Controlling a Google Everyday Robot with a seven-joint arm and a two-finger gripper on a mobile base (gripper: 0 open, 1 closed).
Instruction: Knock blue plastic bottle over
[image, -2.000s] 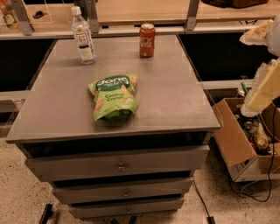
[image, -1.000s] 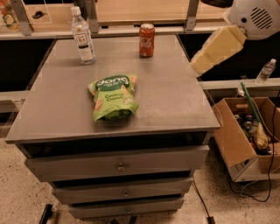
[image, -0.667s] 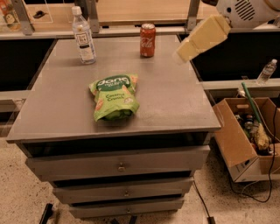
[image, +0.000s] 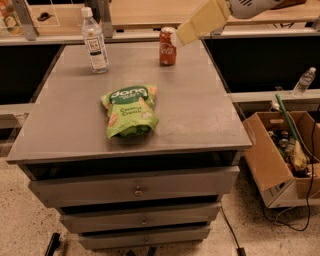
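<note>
The blue plastic bottle (image: 95, 42), clear with a white cap and a dark-and-white label, stands upright at the back left of the grey table top (image: 210, 110). A red soda can (image: 168, 46) stands upright at the back middle. My gripper (image: 180, 39), at the end of a cream-coloured arm coming in from the top right, hovers just right of the can's top. It is well to the right of the bottle and not touching it.
A green snack bag (image: 129, 111) lies flat in the middle of the table. The table has drawers below its front edge. An open cardboard box (image: 280, 155) of clutter sits on the floor to the right. A tiny clear bottle (image: 304, 81) stands on a ledge at the far right.
The arm has swung in from the right side, leftward and toward the back of the table, ending beside the red can. The bottle, can and bag have not moved.
</note>
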